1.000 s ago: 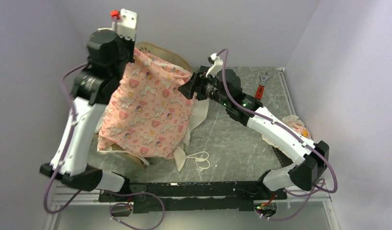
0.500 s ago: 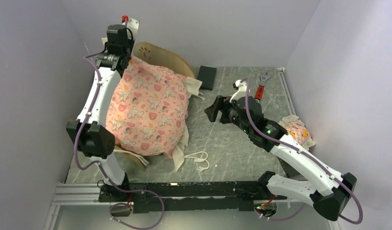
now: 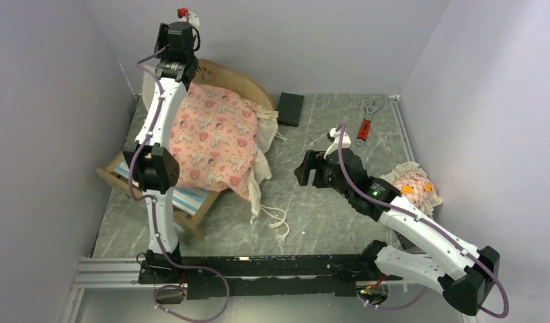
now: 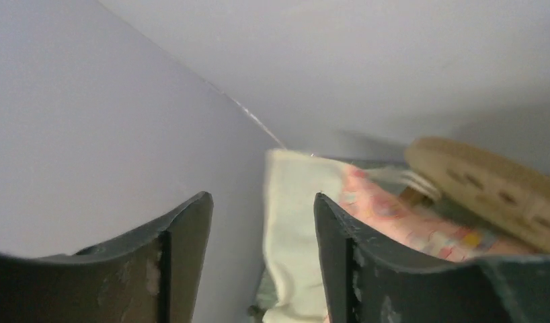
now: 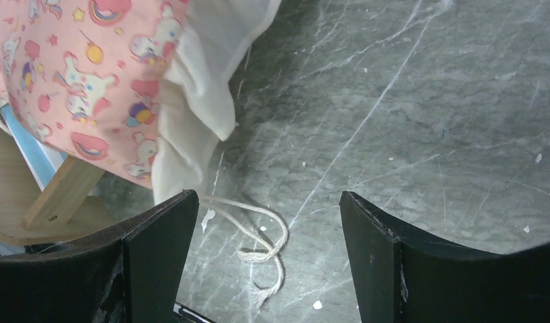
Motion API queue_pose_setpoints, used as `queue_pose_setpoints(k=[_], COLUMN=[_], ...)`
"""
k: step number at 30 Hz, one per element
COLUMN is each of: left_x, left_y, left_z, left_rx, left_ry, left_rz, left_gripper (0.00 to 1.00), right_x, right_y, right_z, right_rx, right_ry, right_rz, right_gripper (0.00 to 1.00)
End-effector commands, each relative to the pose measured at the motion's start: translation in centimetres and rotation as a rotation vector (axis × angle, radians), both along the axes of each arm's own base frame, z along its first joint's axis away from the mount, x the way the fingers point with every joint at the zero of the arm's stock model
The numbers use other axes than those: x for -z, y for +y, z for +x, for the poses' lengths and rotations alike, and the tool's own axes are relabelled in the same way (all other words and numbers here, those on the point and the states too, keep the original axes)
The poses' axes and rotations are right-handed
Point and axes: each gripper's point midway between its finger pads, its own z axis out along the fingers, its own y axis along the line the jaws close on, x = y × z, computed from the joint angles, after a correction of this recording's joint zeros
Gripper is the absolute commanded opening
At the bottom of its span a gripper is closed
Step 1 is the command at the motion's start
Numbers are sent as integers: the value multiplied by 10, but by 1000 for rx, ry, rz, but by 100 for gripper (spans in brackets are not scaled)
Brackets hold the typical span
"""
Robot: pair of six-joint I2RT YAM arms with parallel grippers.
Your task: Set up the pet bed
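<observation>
Pet bed [image 3: 226, 73] on marbled table [image 3: 326, 225], lilac walls [image 3: 292, 40].

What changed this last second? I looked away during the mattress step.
The left gripper let go of the pink mattress, which settled onto the pet bed, its right edge overhanging. The left gripper moved toward the far corner; the right gripper drew back nearer its base. Both are open. The wrench and pillow stayed put.

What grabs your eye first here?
The pink mattress lies askew on the wooden bed at far left, with its cord trailing onto the table. The left gripper hangs open high at the bed's far end. The right gripper hovers open mid-table.
</observation>
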Motion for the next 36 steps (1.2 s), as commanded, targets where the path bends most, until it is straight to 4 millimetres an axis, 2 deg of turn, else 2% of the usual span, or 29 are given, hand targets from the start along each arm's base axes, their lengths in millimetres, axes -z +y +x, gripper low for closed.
queue_pose_setpoints(k=[1, 2, 3, 5, 7, 9, 11, 14, 19, 21, 24, 29, 33, 36], left_x=[-38, -38, -39, -40, -46, -35, -18, 12, 85, 103, 126, 169, 192, 208], left_y=[1, -3, -7, -14, -17, -19, -17, -4, 17, 29, 39, 54, 65, 66], left_z=[-42, -51, -62, -88, -123, -152, -181, -224, -277, -289, -297, -298, -299, -297], left_rx=[-8, 13, 32, 62, 76, 62, 28, -64, -199, -255, -301, -378, -426, -431], left_ry=[-65, -55, -50, -36, -27, 17, 67, 125, 190, 186, 198, 239, 232, 247], left_rz=[-92, -132, -173, -260, -347, -450, -545, -629, -772, -815, -887, -1039, -1075, -1105], left_gripper=[78, 93, 98, 99, 99, 100, 99, 96, 91, 88, 86, 78, 75, 71], right_x=[-3, -3, -1, 1, 1, 3, 2, 4, 5, 7, 10, 14, 17, 20], right_y=[5, 6, 7, 9, 10, 10, 11, 12, 12, 10, 8, 6, 2, -1], right_z=[7, 7, 7, 7, 6, 4, 1, -4, -15, -20, -26, -34, -37, -38], right_rx=[11, 8, 6, 3, 0, -5, -16, -35, -74, -86, -101, -116, -111, -107], right_ry=[-19, -16, -11, -5, -4, -4, -8, -3, 0, 0, 0, 7, 2, 0], right_rz=[31, 32, 32, 37, 48, 57, 69, 83, 102, 104, 109, 123, 129, 123], right_gripper=[82, 82, 82, 82, 82, 82, 82, 82, 82, 82, 82, 82, 83, 83])
